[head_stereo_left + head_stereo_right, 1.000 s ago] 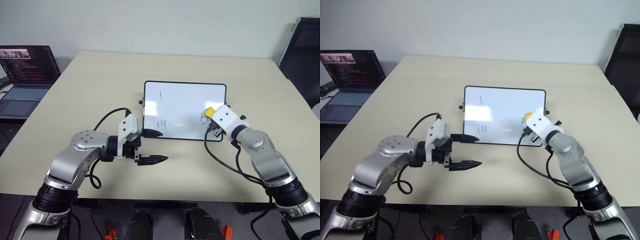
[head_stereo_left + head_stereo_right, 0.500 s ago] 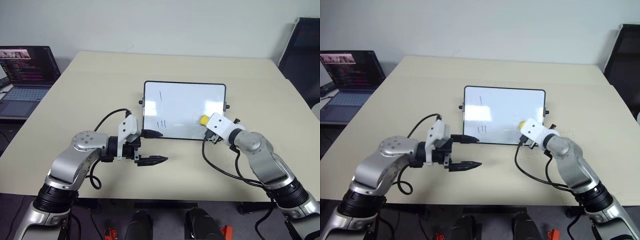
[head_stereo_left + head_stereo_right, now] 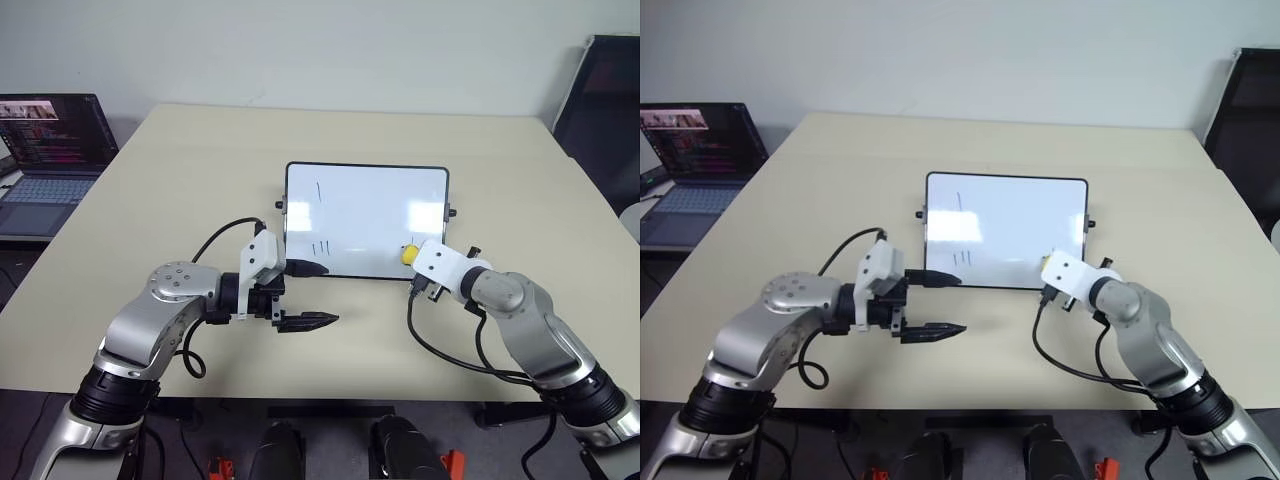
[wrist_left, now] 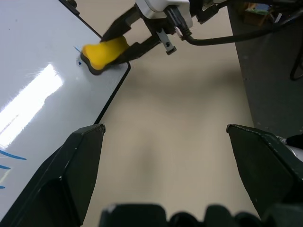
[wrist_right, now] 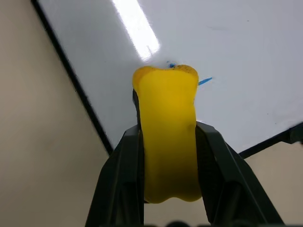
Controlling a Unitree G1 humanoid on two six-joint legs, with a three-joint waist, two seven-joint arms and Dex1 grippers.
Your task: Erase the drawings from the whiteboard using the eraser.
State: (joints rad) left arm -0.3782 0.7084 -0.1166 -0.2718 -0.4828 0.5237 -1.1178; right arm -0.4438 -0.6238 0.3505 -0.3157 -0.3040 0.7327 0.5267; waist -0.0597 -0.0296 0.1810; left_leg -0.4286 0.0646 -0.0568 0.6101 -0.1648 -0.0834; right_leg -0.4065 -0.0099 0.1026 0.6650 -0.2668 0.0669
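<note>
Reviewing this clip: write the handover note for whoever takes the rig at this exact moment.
Right gripper: shut on the eraser, pressing it to the whiteboard at its near right corner, over the blue squiggle, of which traces show.
Left gripper: open, holding nothing, hovering over the table just off the board's near left corner.
Done: eraser picked up and on the board.
Left: finish the blue mark, then wipe the three tally lines near the front edge and the single stroke near the far left.

A yellow eraser is seen against a glossy white, black-framed whiteboard marked with blue drawings; the table is beige.
</note>
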